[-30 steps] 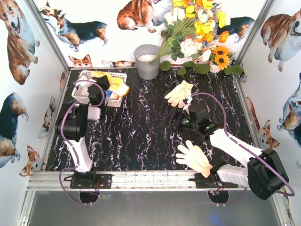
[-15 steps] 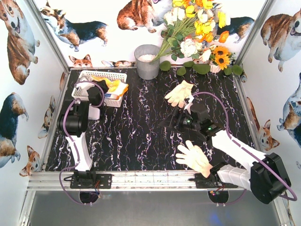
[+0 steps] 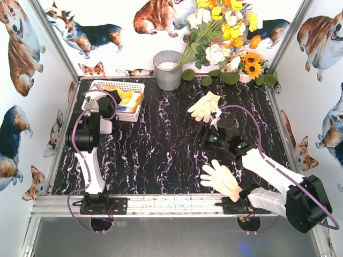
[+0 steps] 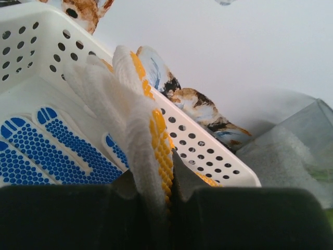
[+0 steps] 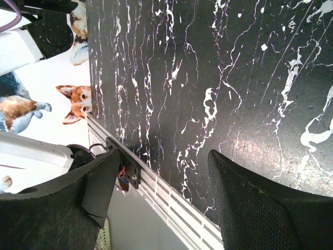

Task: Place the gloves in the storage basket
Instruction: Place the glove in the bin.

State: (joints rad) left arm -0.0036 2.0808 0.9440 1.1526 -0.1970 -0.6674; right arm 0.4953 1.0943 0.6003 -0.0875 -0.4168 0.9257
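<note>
**Left fingers pinch a glove over the basket; two gloves lie loose on the surface**

The left fingers are closed on a white glove with yellow dots, its fabric bunched up between them. It hangs over the white storage basket, which sits at the far left corner of the black marbled surface. A blue-dotted glove lies flat on the basket's floor, just beside the pinched one.

The right fingers stand apart with only bare surface between them; they hover over the right half of the surface, holding nothing. Two cream gloves lie outside the basket. One cream glove rests beyond the right arm, towards the flowers. The other cream glove lies near the front rail, beside the right arm's base. A grey bucket stands at the back wall, right of the basket.
</note>
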